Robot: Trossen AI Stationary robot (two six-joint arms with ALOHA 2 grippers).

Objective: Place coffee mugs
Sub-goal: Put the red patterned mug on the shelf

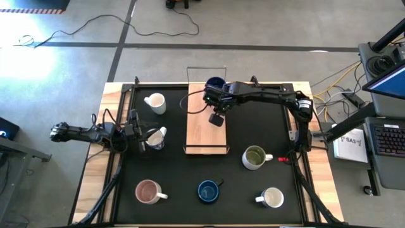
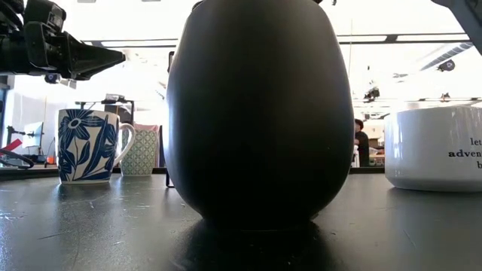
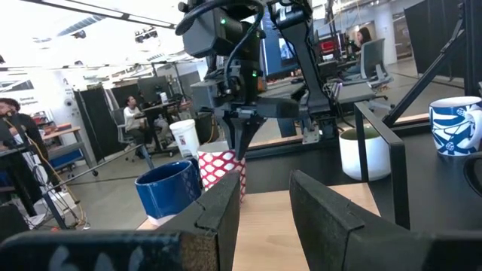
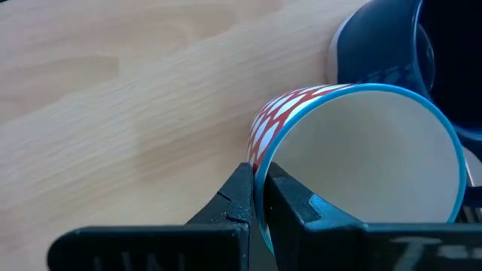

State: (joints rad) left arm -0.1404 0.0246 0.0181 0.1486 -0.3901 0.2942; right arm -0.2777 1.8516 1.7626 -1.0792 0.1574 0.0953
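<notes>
1. The job appears to be moving the mugs onto the pale wooden tray with thin metal handles (image 1: 202, 136) at mid-table. Two of the eight mugs are there.
2. The glossy dark blue ceramic mug (image 1: 215, 83) stands at the tray's far end.
3. Just beside it, the red-and-white checked mug with a blue rim (image 4: 354, 165) sits tilted on the wood. The right gripper (image 4: 260, 177) is pinched closed on its rim, so this placement is not yet finished.
4. The left gripper (image 3: 263, 184) hangs at the table's left side, its fingers apart and empty. It is just beside the white mug with blue flowers (image 1: 156, 137).
5. Six mugs are left on the black mat:
   - the flowered mug
   - one white mug (image 1: 155, 102) with a green lattice pattern
   - one white mug, olive green inside (image 1: 254, 157)
   - one white mug, pink inside (image 1: 149, 191)
   - a black mug, blue inside (image 1: 209, 190)
   - one blue-and-white patterned mug (image 1: 272, 198)
</notes>
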